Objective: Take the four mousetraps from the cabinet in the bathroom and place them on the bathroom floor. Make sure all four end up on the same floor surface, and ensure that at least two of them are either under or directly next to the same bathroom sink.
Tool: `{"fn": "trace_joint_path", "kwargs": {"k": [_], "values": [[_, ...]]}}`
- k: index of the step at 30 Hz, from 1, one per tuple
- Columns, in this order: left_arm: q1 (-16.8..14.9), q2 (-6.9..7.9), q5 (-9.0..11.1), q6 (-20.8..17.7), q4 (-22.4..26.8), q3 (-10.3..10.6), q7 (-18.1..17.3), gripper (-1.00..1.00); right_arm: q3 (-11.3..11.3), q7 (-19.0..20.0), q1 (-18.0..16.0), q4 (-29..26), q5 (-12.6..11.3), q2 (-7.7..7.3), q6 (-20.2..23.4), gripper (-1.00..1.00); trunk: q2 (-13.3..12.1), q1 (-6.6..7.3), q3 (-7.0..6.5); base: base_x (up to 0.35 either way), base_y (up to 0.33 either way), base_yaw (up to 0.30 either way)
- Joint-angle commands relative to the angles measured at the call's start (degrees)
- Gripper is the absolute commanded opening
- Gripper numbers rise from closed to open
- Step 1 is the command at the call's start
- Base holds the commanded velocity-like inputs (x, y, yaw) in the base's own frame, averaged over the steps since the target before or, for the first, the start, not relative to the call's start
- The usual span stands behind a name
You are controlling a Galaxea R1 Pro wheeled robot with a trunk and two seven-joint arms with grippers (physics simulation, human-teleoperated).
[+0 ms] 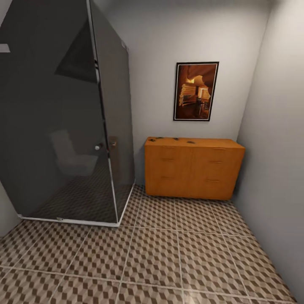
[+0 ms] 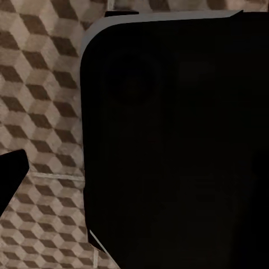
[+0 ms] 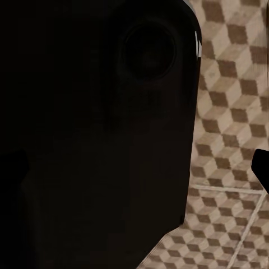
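The orange-brown cabinet (image 1: 192,169) stands against the far wall, right of centre in the head view. Small dark mousetraps lie on its flat top, a pair near the left end (image 1: 157,139) and two further right (image 1: 191,142); at this distance I cannot count them exactly. The cube-patterned bathroom floor (image 1: 152,253) stretches from me to the cabinet. In the left wrist view a dark fingertip (image 2: 11,171) shows over the floor tiles (image 2: 39,84). In the right wrist view another dark fingertip (image 3: 261,167) hangs over the tiles (image 3: 230,112). The sink is out of view.
A dark glass shower enclosure (image 1: 63,126) with a white base rail fills the left side. A framed picture (image 1: 196,91) hangs above the cabinet. The grey side wall (image 1: 278,147) closes the right. Black robot body (image 2: 179,140) blocks much of both wrist views (image 3: 95,140).
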State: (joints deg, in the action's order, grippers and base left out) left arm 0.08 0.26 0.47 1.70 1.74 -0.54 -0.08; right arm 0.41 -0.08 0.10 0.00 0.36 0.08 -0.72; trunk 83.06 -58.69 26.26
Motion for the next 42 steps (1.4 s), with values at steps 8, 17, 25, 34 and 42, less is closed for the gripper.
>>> {"fn": "trace_joint_path", "kwargs": {"k": [8, 17, 25, 34, 42], "values": [[0.01, 0.02, 0.06, 0.14, 0.02, -0.01, -0.01, 1.00, 0.03, -0.01, -0.01, 0.00, 0.00, 0.01, -0.08, 1.00, 0.02, -0.03, 0.04, 0.322, 0.000, -0.177], [0.01, 0.01, 0.06, 0.14, 0.02, -0.01, -0.01, 1.00, 0.05, -0.01, -0.01, 0.00, 0.01, 0.01, -0.08, 1.00, 0.02, -0.03, 0.04, 0.322, 0.000, -0.029], [0.01, 0.01, 0.06, 0.14, 0.02, 0.01, -0.01, 1.00, 0.11, -0.01, -0.01, 0.00, 0.06, 0.01, -0.08, 1.00, 0.02, -0.03, 0.04, 0.322, 0.000, -0.005], [0.01, 0.02, 0.11, 0.14, 0.02, 0.00, -0.01, 1.00, 0.18, -0.01, -0.01, 0.00, 0.08, 0.01, -0.09, 1.00, 0.02, -0.03, 0.04, 0.322, 0.000, -0.001], [0.01, 0.01, 0.20, 0.12, 0.02, 0.01, -0.01, 1.00, 0.26, -0.01, -0.01, 0.00, 0.08, -0.07, -0.13, 1.00, 0.02, -0.03, 0.04, 0.322, 0.000, 0.000]]}}
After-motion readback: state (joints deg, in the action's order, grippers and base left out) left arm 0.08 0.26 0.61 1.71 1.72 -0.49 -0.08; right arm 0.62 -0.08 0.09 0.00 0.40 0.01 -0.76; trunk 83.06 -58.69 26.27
